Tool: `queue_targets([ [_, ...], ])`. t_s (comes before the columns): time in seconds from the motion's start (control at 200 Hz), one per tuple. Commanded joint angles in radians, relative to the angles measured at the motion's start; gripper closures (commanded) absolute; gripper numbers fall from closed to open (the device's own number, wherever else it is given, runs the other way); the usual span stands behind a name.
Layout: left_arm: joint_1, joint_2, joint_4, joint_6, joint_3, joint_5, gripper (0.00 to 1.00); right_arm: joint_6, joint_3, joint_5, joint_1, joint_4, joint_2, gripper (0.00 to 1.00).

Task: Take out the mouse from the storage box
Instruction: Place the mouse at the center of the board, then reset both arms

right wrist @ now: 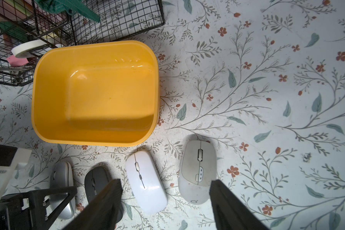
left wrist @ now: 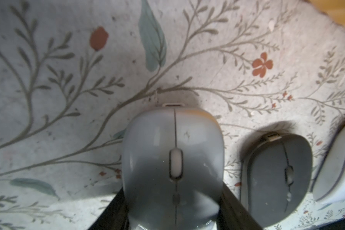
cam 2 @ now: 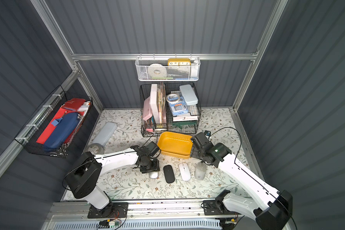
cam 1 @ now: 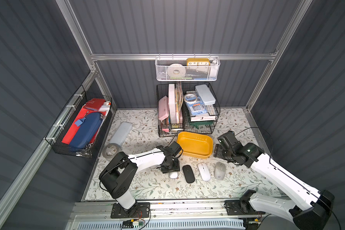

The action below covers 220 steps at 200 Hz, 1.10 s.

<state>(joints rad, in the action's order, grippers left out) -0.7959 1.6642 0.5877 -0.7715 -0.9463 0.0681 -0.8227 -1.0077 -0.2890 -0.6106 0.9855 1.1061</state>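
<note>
Left wrist view: left tool (left wrist: 172, 211) clamps silver mouse (left wrist: 172, 159) on the mat.

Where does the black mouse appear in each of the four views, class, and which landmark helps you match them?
Top views: the black mouse lies second from the silver end in the row of four, in front of the yellow storage box.
Left wrist view: black mouse, beside the silver mouse.
Right wrist view: black mouse, partly behind a dark finger.
Shared landmark: the white mouse next to it.
</note>
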Motion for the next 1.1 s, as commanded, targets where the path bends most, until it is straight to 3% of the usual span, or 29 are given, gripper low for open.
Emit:
queue_targets([
  [0.0,-0.001,0.058,0.017,0.03,0.046,0.0,0.4,-0.003,-0.019,-0.008,0.003,-0.004,0.0,0.25],
  [0.075,-0.001,0.064,0.029,0.045,0.035,0.0,0.36,-0.003,-0.021,-0.006,0.002,-0.005,0.003,0.25],
  [0.235,-0.001,0.117,0.026,0.072,0.03,0.019,0.15,0.0,-0.042,-0.002,0.002,0.0,0.011,0.25],
  [0.395,-0.001,0.129,0.043,0.077,0.012,0.002,0.09,0.006,-0.051,-0.015,0.002,0.01,0.005,0.25],
  [0.445,-0.001,0.108,0.069,0.075,-0.006,-0.021,0.01,0.009,-0.056,-0.02,0.002,0.016,0.001,0.25],
  [0.73,-0.001,-0.109,0.489,-0.057,-0.257,-0.255,0.01,0.072,-0.133,-0.127,0.002,0.064,-0.006,0.2],
  [0.856,-0.001,-0.199,0.618,-0.113,-0.403,-0.372,0.01,0.121,-0.158,-0.177,0.003,0.051,-0.007,0.06],
  [0.911,-0.001,-0.219,0.644,-0.135,-0.495,-0.458,0.01,0.157,-0.18,-0.196,0.003,0.045,0.007,0.06],
  [0.946,0.0,-0.229,0.627,-0.126,-0.528,-0.514,0.01,0.181,-0.197,-0.221,0.003,0.043,0.02,0.09],
  [0.971,-0.001,-0.234,0.614,-0.091,-0.541,-0.541,0.01,0.202,-0.212,-0.241,0.004,0.038,0.03,0.19],
  [1.036,0.005,-0.221,0.579,-0.058,-0.577,-0.626,0.01,0.298,-0.256,-0.283,0.005,0.008,0.062,0.66],
  [1.041,0.006,-0.218,0.576,-0.056,-0.58,-0.636,0.01,0.307,-0.258,-0.287,0.005,0.006,0.065,0.65],
  [1.046,0.005,-0.215,0.573,-0.054,-0.583,-0.647,0.01,0.316,-0.262,-0.29,0.005,0.003,0.068,0.57],
  [1.051,0.005,-0.212,0.571,-0.052,-0.586,-0.657,0.01,0.325,-0.265,-0.294,0.005,0.002,0.071,0.37],
  [1.061,0.004,-0.206,0.569,-0.05,-0.592,-0.679,0.01,0.342,-0.275,-0.304,0.003,-0.003,0.077,0.12],
  [1.071,0.006,-0.2,0.565,-0.048,-0.596,-0.706,0.01,0.354,-0.282,-0.321,0.004,-0.004,0.083,0.04],
  [1.096,0.008,-0.183,0.561,-0.051,-0.608,-0.78,0.01,0.377,-0.303,-0.359,0.004,-0.007,0.098,0.01],
])
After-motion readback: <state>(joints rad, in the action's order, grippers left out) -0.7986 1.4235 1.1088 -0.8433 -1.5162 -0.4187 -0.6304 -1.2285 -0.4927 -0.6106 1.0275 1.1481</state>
